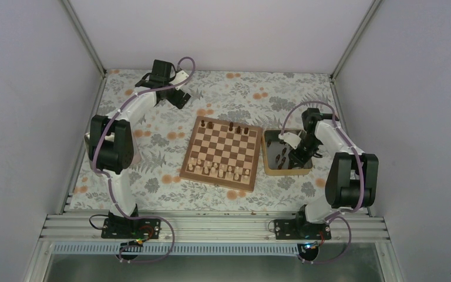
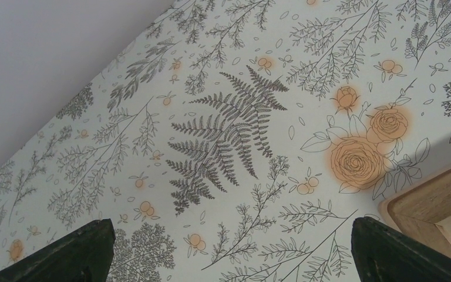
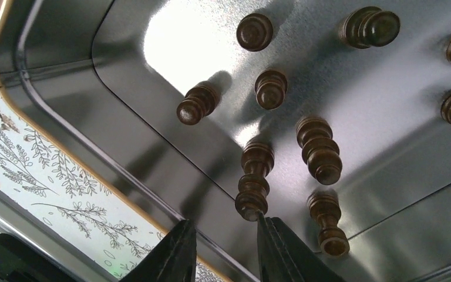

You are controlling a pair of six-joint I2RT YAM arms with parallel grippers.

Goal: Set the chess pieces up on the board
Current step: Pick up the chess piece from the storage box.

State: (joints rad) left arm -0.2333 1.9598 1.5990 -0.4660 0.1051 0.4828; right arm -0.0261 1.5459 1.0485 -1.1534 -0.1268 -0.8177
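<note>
The chessboard lies mid-table. A few dark chess pieces stand on its far row, and pale ones fill the near rows. Several more dark pieces lie or stand in the metal tray to the right of the board. My right gripper is open low over the tray, with nothing between its fingers. Its right fingertip touches the end of a lying dark piece. My left gripper is wide open and empty above the cloth, past the board's far left corner.
The tan-rimmed tray sits against the board's right edge. The floral cloth covers the table, with white walls on three sides. The left arm arches over the left of the table, and the right arm bends over the tray.
</note>
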